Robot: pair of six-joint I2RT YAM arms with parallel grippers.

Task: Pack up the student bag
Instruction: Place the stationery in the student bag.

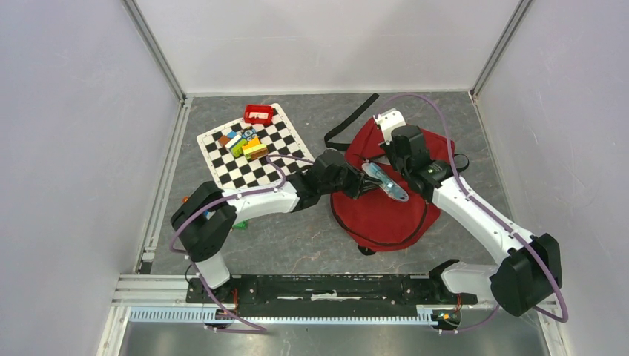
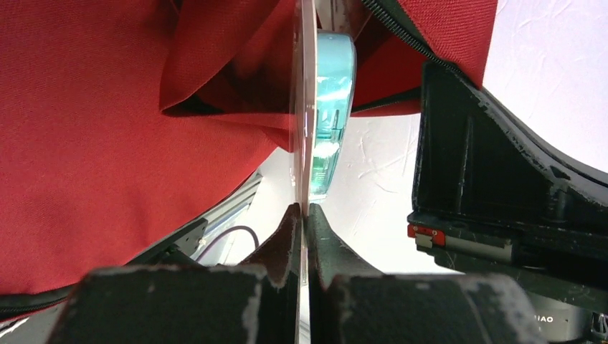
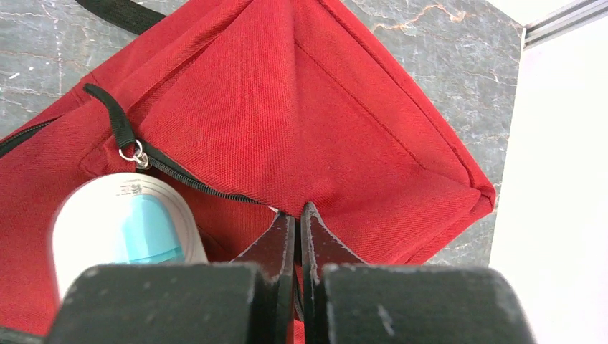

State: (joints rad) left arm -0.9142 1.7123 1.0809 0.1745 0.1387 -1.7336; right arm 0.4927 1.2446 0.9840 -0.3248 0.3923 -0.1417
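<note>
arms: white links, black joints | cables: purple, seemingly one each

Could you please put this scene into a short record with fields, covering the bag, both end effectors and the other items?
bag: dark red, black strap, lying right of the mat
left end effector: shut on a thin clear pack with a teal item, held over the bag
right end effector: shut, apparently pinching the bag's fabric
mat: checkered, carrying coloured blocks
box: small, red, at the mat's far corner
</note>
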